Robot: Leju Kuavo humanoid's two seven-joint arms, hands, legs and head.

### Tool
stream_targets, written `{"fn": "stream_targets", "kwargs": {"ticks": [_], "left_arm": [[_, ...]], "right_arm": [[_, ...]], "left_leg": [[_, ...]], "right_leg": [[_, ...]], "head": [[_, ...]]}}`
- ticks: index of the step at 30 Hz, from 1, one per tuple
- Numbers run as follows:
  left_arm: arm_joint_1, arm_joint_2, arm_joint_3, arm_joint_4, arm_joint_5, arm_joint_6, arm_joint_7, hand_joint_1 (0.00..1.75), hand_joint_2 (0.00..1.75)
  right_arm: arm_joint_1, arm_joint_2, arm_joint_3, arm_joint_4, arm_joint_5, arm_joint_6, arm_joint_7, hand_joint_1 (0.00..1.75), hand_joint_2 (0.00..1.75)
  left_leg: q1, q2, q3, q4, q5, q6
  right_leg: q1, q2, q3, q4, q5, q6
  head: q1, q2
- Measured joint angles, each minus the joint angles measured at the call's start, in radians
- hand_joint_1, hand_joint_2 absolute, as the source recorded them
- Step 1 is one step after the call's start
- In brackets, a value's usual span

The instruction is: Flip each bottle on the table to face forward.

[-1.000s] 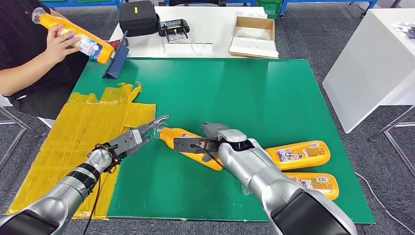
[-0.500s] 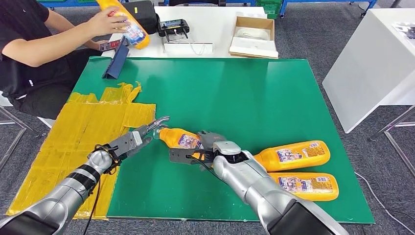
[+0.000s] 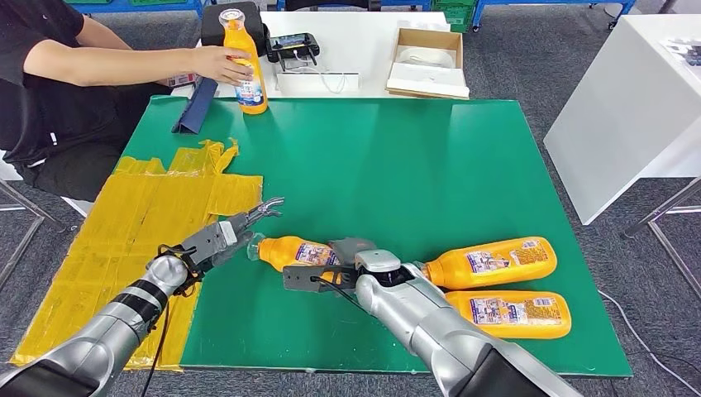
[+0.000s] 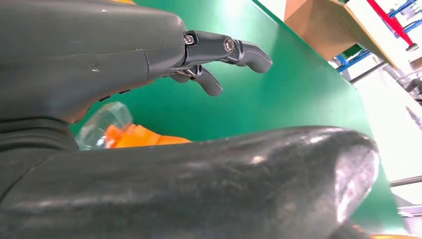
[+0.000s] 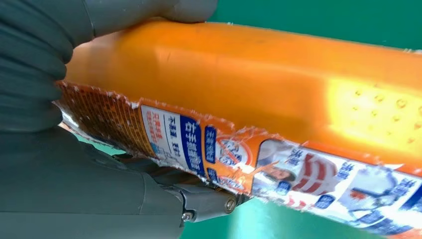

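table mat [image 3: 430, 157]: green, plain
taped patch [image 3: 140, 223]: yellow, wrinkled, at the table's left edge
held bottle [image 3: 302, 252]: orange, clear cap, torn blue/white/red label
two lying bottles [image 3: 496, 262]: orange, blue-white labels, near the table's right front corner
upright bottle [image 3: 242, 62]: orange, clear cap, at the far left corner
arms: silver
right hand [image 3: 343, 263]: grey cover, dark fingers
left hand [image 3: 231, 231]: grey, dark fingers
side tables [image 3: 616, 99]: white

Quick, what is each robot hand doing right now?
Left hand: open, fingers apart, holding nothing, beside the bottle's cap.
Right hand: gripping the lying orange bottle.
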Motion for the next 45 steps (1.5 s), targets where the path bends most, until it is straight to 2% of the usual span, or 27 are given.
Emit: {"fn": "stream_targets", "kwargs": {"ticks": [10, 12, 14, 16, 18, 20, 23, 26, 30, 34, 40, 42, 45], "left_arm": [[0.015, -0.015, 0.042, -0.015, 0.032, -0.029, 0.0, 0.0, 0.0], [0.016, -0.03, 0.067, -0.018, 0.055, -0.049, 0.0, 0.0, 0.0], [0.017, -0.057, 0.119, -0.018, 0.092, -0.076, 0.0, 0.0, 0.0], [0.017, -0.094, 0.189, -0.019, 0.137, -0.101, 0.002, 0.0, 0.87], [0.023, -0.141, 0.267, -0.045, 0.185, -0.117, 0.014, 0.0, 1.75], [0.046, -0.19, 0.347, -0.105, 0.231, -0.108, 0.058, 0.0, 1.75], [0.109, -0.259, 0.446, -0.214, 0.268, -0.032, 0.126, 0.0, 1.75], [0.164, -0.319, 0.506, -0.321, 0.289, 0.041, 0.15, 0.0, 1.75], [0.216, -0.363, 0.532, -0.408, 0.324, 0.059, 0.174, 0.0, 1.75], [0.253, -0.39, 0.533, -0.461, 0.336, 0.058, 0.178, 0.0, 1.75], [0.274, -0.406, 0.533, -0.495, 0.349, 0.046, 0.193, 0.0, 1.75], [0.279, -0.406, 0.529, -0.496, 0.373, 0.014, 0.213, 0.0, 1.75], [0.295, -0.406, 0.51, -0.496, 0.443, -0.089, 0.249, 0.0, 1.75]], "right_arm": [[0.0, 0.0, 0.016, 0.005, -0.014, -0.02, -0.003, 1.75, 1.75], [0.003, -0.001, 0.013, 0.009, -0.042, -0.069, -0.025, 1.75, 1.75], [0.014, -0.004, -0.008, 0.015, -0.099, -0.177, -0.109, 1.75, 1.75], [0.034, -0.013, -0.068, 0.017, -0.193, -0.295, -0.268, 1.75, 1.75], [0.069, -0.031, -0.164, 0.005, -0.292, -0.368, -0.433, 1.75, 1.75], [0.122, -0.054, -0.284, -0.038, -0.365, -0.395, -0.561, 1.75, 1.75], [0.21, -0.073, -0.466, -0.159, -0.411, -0.401, -0.686, 1.75, 1.75], [0.296, -0.079, -0.611, -0.292, -0.416, -0.403, -0.735, 1.75, 1.75], [0.391, -0.073, -0.733, -0.467, -0.415, -0.403, -0.774, 1.75, 1.75], [0.452, -0.063, -0.783, -0.594, -0.405, -0.396, -0.78, 1.75, 1.75], [0.484, -0.057, -0.802, -0.669, -0.39, -0.384, -0.779, 1.75, 1.75], [0.486, -0.053, -0.8, -0.673, -0.376, -0.377, -0.775, 1.75, 1.75], [0.486, -0.049, -0.782, -0.673, -0.325, -0.363, -0.756, 1.75, 1.75]], "left_leg": [[0.0, 0.0, 0.0, 0.0, 0.0, 0.0], [0.0, -0.001, 0.0, 0.0, 0.0, 0.0], [0.0, -0.001, 0.0, 0.0, 0.0, 0.0], [0.0, -0.002, -0.001, 0.0, 0.0, 0.0], [-0.001, -0.005, -0.001, 0.0, 0.0, 0.0], [-0.001, -0.007, -0.002, 0.0, 0.0, 0.0], [-0.002, -0.003, -0.003, 0.001, -0.001, 0.001], [-0.002, -0.005, -0.005, 0.001, -0.001, 0.001], [-0.002, -0.005, -0.007, 0.0, -0.001, 0.001], [-0.001, -0.004, -0.006, 0.0, -0.001, 0.001], [-0.001, -0.004, -0.006, 0.0, 0.0, 0.001], [-0.001, -0.004, -0.006, 0.0, 0.0, 0.001], [-0.002, -0.004, -0.007, 0.0, 0.0, 0.001]], "right_leg": [[0.0, 0.0, 0.0, 0.0, 0.0, 0.0], [0.0, 0.0, 0.0, 0.0, 0.0, 0.0], [0.0, 0.0, 0.0, 0.0, 0.0, 0.0], [0.0, -0.001, 0.0, 0.0, 0.0, 0.0], [-0.001, -0.003, 0.001, 0.0, 0.0, 0.0], [-0.001, -0.005, 0.001, -0.001, 0.0, 0.0], [-0.002, -0.001, -0.002, -0.001, 0.0, 0.0], [-0.002, -0.002, -0.004, -0.001, 0.0, 0.0], [-0.001, -0.002, -0.005, -0.001, 0.0, 0.0], [-0.001, -0.002, -0.005, -0.001, 0.0, 0.0], [-0.001, -0.002, -0.005, -0.001, 0.0, 0.0], [-0.001, -0.002, -0.005, -0.001, 0.0, 0.0], [-0.001, -0.002, -0.005, -0.001, 0.0, 0.0]], "head": [[0.0, 0.0], [0.0, 0.0], [0.0, 0.0], [0.0, 0.0], [0.0, 0.0], [0.0, 0.0], [0.0, 0.0], [0.0, 0.0], [0.0, 0.0], [0.0, 0.0], [0.0, 0.0], [0.0, 0.0], [0.0, 0.0]]}}
